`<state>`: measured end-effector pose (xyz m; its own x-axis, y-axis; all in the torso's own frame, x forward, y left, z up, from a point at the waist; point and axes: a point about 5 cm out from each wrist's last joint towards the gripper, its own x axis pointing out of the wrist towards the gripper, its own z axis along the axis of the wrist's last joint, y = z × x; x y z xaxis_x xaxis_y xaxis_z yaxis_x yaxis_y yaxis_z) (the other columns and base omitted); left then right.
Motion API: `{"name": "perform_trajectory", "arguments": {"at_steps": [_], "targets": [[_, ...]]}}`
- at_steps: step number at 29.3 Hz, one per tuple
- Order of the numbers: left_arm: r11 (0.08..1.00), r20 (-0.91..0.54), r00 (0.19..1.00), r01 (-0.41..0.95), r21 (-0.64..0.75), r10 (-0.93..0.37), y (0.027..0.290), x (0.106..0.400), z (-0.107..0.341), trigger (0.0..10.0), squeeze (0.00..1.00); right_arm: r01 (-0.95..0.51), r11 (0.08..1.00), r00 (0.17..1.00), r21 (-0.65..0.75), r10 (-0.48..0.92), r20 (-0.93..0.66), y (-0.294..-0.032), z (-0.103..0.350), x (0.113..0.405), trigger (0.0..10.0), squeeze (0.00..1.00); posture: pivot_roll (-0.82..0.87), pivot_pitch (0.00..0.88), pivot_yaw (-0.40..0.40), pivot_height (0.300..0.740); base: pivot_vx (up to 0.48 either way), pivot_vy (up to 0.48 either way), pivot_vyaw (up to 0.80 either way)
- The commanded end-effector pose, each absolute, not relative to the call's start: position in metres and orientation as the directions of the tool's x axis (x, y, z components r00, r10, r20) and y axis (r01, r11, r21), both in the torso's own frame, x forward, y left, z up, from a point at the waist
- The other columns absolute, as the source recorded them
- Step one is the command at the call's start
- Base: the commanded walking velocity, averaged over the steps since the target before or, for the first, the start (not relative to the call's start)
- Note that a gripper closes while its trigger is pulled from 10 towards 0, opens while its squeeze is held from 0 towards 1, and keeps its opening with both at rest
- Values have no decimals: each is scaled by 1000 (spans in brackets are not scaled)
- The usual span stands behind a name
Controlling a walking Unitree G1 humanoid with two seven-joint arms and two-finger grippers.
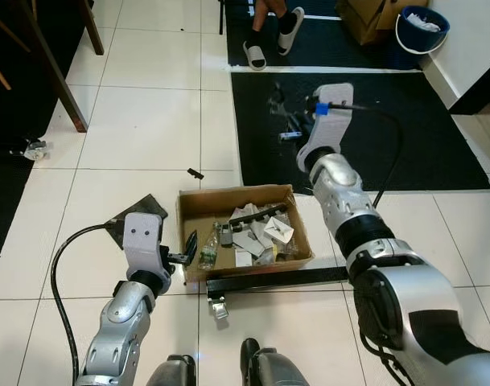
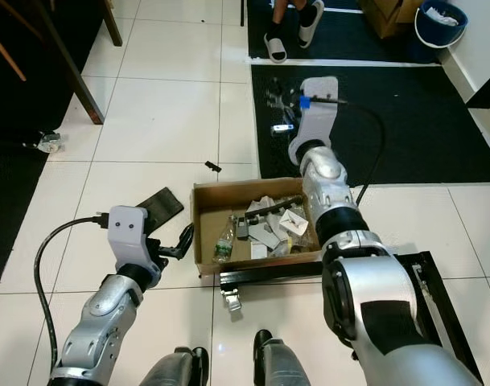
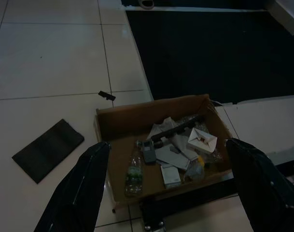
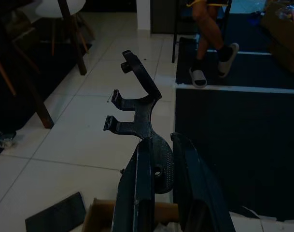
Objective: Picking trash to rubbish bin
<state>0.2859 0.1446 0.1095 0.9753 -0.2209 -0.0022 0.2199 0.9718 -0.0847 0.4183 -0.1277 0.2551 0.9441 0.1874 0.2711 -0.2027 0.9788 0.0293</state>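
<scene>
From your head views, the right gripper (image 1: pixel 286 121) is raised over the black mat (image 1: pixel 438 137), past the far side of the box (image 1: pixel 195 211). Its wrist view shows fingers clamped on a forked black plastic piece (image 4: pixel 137 104), long side pointing away (box edge below). Left wrist view: left gripper (image 3: pixel 173 179) spread wide above the box; dim trash is hard to name.

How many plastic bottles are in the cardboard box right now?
1. A clear plastic bottle with a green label lies along the left side of the open brown cardboard box, beside the grey packaging scraps. More may be hidden beneath that pile.
</scene>
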Motion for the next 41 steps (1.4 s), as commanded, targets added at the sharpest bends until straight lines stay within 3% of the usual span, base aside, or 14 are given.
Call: {"name": "perform_trajectory", "arguments": {"at_steps": [1,11,12,13,17,18,19,20,27,34,37,38,41], "targets": [[972,-31,975,216,-93,-219,144,282,104,10000,0,-207,977,940,55,183,286,-128,257,419,10000,0,-30,351,-67,740,0,0,0],[972,-29,975,218,-91,-221,142,285,104,10000,0,-230,971,933,69,200,299,-127,259,418,10000,20,-30,342,-64,740,0,0,0],[972,-27,975,219,-91,-222,142,286,105,10000,0,-245,966,929,79,211,305,-127,259,418,10000,396,-31,338,-65,740,0,0,0],[972,-25,975,218,-91,-222,142,287,106,10000,0,-255,963,926,89,216,310,-127,261,418,10000,1000,-32,332,-68,740,0,0,0],[972,-23,975,217,-92,-219,142,289,106,10000,0,-247,966,929,77,214,304,-128,262,419,10000,1000,-33,326,-69,740,0,0,0],[972,-23,975,216,-93,-219,142,289,106,10000,0,-244,967,930,71,213,299,-128,261,419,10000,345,-33,326,-69,740,0,0,0],[972,-23,975,216,-93,-219,142,289,106,10000,0,-244,967,930,71,213,299,-128,261,419,10000,345,-33,326,-69,740,0,0,0],[972,-23,975,216,-93,-219,141,289,106,10000,0,-243,968,932,68,213,293,-128,260,419,10000,0,-33,321,-69,740,0,0,0],[971,-17,975,218,-95,-221,139,293,107,10000,0,-239,967,940,92,206,272,-128,247,417,10000,0,-30,293,-63,740,0,0,0],[972,-12,976,217,-91,-219,138,298,108,10000,0,-217,969,962,118,192,196,-135,204,407,10000,0,-25,264,-59,740,0,0,0],[975,-29,977,208,-76,-211,136,301,104,10000,0,-170,979,982,115,159,104,-147,160,392,10000,0,-13,222,-56,740,0,0,0],[978,-45,978,201,-61,-204,137,297,100,10000,0,-107,989,994,104,106,16,-166,120,371,10000,0,-11,211,-52,740,0,0,0],[979,-52,978,198,-57,-201,138,296,98,10000,0,-83,992,996,95,85,-13,-172,107,363,10000,0,-12,202,-49,740,0,0,0]]}}
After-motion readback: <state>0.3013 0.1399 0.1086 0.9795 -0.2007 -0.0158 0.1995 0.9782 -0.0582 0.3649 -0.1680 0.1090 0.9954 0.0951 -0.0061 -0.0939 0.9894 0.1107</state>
